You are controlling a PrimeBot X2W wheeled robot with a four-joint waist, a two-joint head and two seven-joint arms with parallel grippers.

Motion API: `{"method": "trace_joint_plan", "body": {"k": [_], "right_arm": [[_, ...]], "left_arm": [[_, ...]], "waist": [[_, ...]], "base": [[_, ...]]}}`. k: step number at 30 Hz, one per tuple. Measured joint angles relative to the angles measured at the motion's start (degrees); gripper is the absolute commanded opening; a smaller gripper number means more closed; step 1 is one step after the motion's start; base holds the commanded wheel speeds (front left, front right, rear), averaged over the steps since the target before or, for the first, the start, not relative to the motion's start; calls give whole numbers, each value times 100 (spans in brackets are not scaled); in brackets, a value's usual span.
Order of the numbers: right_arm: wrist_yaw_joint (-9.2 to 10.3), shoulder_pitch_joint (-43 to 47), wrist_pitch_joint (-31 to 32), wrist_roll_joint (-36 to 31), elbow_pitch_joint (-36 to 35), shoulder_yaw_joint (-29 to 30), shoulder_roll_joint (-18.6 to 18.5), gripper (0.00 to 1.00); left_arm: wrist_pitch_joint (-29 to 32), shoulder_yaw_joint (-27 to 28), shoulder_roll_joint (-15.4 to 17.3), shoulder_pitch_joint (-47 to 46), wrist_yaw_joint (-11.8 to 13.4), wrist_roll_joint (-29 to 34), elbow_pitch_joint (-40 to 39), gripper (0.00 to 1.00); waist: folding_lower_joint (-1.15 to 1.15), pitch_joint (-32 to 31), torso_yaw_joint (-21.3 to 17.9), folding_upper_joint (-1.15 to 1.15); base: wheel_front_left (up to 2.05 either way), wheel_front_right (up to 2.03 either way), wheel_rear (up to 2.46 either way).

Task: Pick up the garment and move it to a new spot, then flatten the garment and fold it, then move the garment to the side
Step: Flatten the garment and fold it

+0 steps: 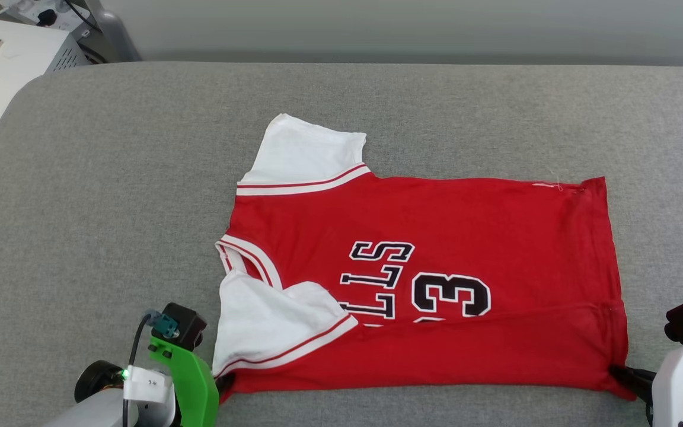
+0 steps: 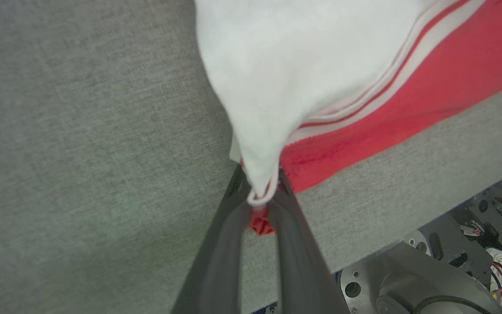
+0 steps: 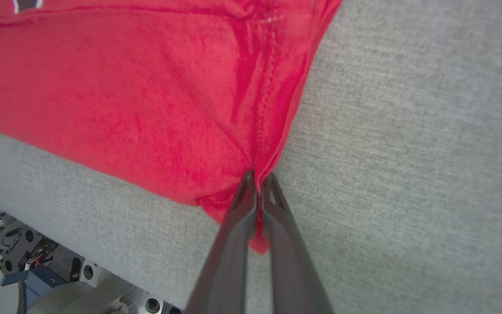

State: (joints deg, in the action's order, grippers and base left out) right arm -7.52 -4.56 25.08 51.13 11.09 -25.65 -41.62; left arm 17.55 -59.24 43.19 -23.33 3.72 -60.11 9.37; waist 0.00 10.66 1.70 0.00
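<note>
The garment, a red jersey with white sleeves and black lettering, lies spread sideways on the grey table, collar to the left, its near edge folded up over the lower lettering. My left gripper is shut on the near left corner, pinching the white sleeve and red cloth between its fingers. At the near right corner my right gripper is shut on the red hem, its fingertips pressed together around the seam. The far sleeve lies flat, pointing away.
The table's near edge runs just below both grips, with my base hardware beyond it. White equipment stands past the table's far left corner. Bare grey surface lies left, right and behind the jersey.
</note>
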Motion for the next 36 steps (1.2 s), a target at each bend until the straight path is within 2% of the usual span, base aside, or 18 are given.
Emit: {"method": "trace_joint_plan", "body": {"k": [2, 3, 4, 5, 10, 11, 14, 15, 16, 20, 24, 27, 32, 36], "right_arm": [[-2, -31, -74, -59, 89, -16, 31, 0], [-3, -32, -137, -63, 116, -9, 54, 16], [-4, -31, -202, -65, 132, 4, 78, 63], [-5, -31, -292, -99, 144, 14, 99, 100], [-2, -29, -900, -358, 22, 258, 187, 100], [-2, -38, -1443, -701, -131, 672, 266, 100], [-1, -91, -1913, -1053, -275, 1172, 519, 100], [-1, -120, -2083, -1217, -323, 1367, 647, 100], [-1, -214, -2507, -1707, -526, 1846, 1046, 100], [-1, -309, -2961, -2387, -848, 2292, 1625, 100], [-1, -376, -3156, -2862, -1139, 2408, 2037, 100], [-1, -460, -3231, -3048, -1273, 2381, 2154, 100], [-1, -728, -3449, -3198, -1467, 2407, 2309, 100], [-1, -924, -3511, -3200, -1472, 2321, 2306, 100]], "left_arm": [[-91, 14, -35, -2, -54, -5, 132, 0], [-157, 26, -57, -1, -70, -14, 174, 36], [-235, 45, -69, 2, -70, -14, 203, 100], [-314, 71, -74, 3, -70, -14, 236, 100], [-565, 312, 169, 2, 13, -44, 87, 100], [-716, 541, 411, -34, 98, -44, -187, 100], [-911, 775, 578, -240, 244, 31, -456, 100], [-976, 856, 608, -364, 293, 85, -508, 100], [-1120, 1055, 647, -768, 399, 234, -566, 100], [-1326, 1313, 525, -1354, 425, 421, -452, 100], [-1284, 1399, 399, -2090, 255, 583, -80, 100], [-1042, 1396, 313, -2738, 41, 792, 231, 100], [-213, 1321, -53, -4112, -489, 844, 959, 100], [678, 1200, -347, -4839, -724, 732, 1560, 100]], "waist": [[0, 23, 16, 0], [0, 12, 22, 0], [0, -4, 26, 0], [0, -32, 28, 0], [0, -226, 21, 0], [0, -317, 6, 0], [0, -342, -41, 0], [0, -334, -59, 0], [0, -256, -108, 0], [0, -69, -187, 0], [0, 211, -282, 0], [0, 463, -365, 0], [0, 1031, -536, 0], [0, 1422, -655, 0]], "base": [[0, 0, 0], [0, 0, 0], [0, 0, 0], [0, 0, 0], [0, 0, 0], [0, 0, 0], [0, 0, 0], [0, 0, 0], [0, 0, 0], [0, 0, 0], [0, 0, 0], [0, 0, 0], [0, 0, 0], [0, 0, 0]]}}
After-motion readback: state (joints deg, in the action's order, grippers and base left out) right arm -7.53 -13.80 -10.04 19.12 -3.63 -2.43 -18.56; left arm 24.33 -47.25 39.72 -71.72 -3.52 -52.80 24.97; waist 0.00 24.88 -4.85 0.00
